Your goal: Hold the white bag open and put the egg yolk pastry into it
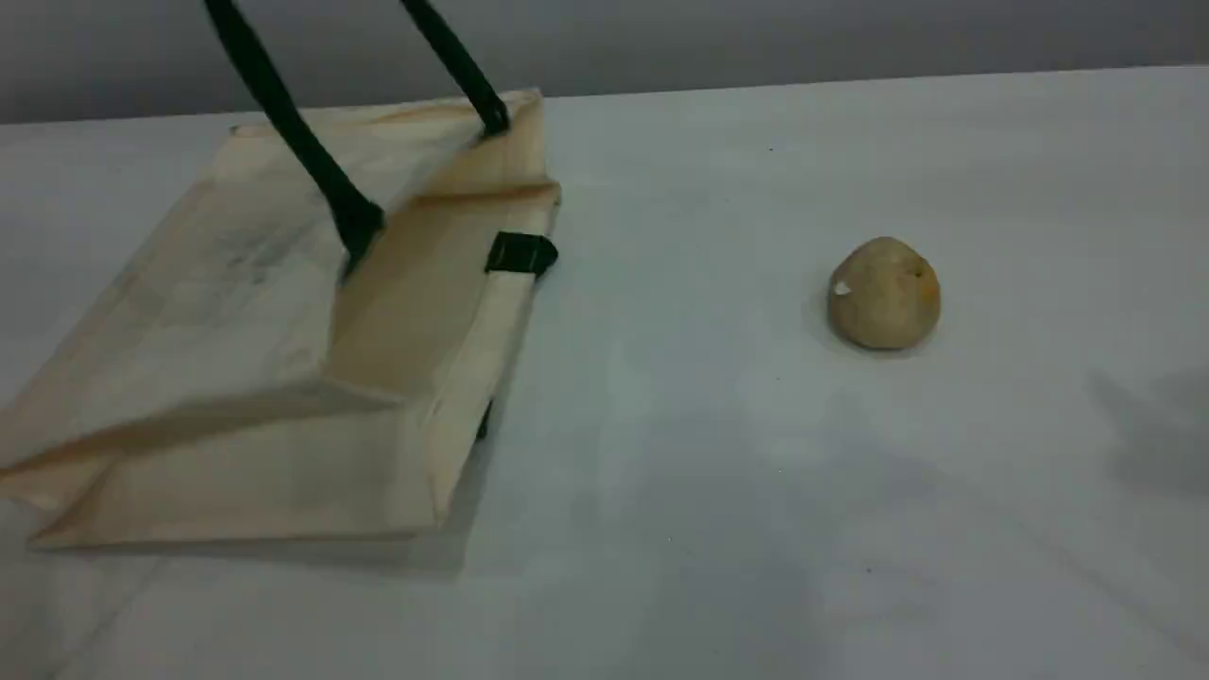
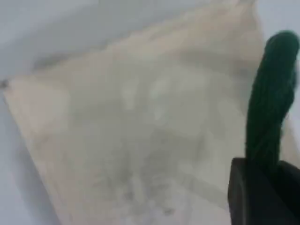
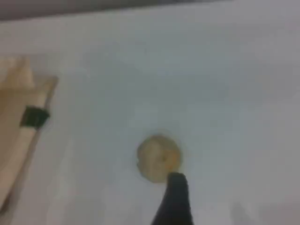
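The white bag (image 1: 236, 312) lies on its side at the left of the table, mouth facing right. Its dark green rope handle (image 1: 302, 142) runs taut up past the top edge and lifts the upper side, so the mouth gapes. In the left wrist view my left gripper (image 2: 269, 171) is shut on that handle (image 2: 272, 103) above the bag (image 2: 140, 117). The egg yolk pastry (image 1: 884, 295) sits alone on the table to the right. In the right wrist view one dark fingertip (image 3: 174, 197) of the open right gripper hovers just short of the pastry (image 3: 158, 157), not touching it.
A dark green tab (image 1: 519, 253) sticks out at the bag's mouth edge. White table (image 1: 680, 453) stretches between bag and pastry. A soft shadow (image 1: 1152, 425) falls at the right edge. Neither arm shows in the scene view.
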`<act>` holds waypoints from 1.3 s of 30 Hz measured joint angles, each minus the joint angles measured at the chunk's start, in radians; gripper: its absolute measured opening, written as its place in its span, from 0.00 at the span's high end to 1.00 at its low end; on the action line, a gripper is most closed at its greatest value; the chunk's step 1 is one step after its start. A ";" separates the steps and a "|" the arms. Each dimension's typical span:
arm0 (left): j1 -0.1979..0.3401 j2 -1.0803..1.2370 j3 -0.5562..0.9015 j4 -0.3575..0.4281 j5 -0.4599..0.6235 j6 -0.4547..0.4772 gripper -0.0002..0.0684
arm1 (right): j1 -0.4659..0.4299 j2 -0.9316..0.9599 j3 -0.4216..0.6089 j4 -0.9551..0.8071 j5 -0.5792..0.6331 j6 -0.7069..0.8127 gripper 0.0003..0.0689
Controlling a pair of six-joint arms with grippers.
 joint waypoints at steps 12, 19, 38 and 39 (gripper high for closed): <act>-0.056 -0.169 -0.034 -0.021 0.000 0.111 0.86 | 0.000 0.204 0.000 0.036 -0.054 -0.056 0.17; -0.147 -0.219 -0.035 0.058 0.000 0.118 0.86 | 0.045 0.304 0.000 0.070 -0.127 -0.120 0.17; -0.199 -0.228 -0.035 0.087 -0.005 0.112 0.86 | 0.314 0.619 -0.001 0.073 -0.372 -0.135 0.17; -0.200 -0.228 -0.035 0.088 -0.005 0.112 0.86 | 0.319 0.637 -0.007 0.075 -0.377 -0.139 0.17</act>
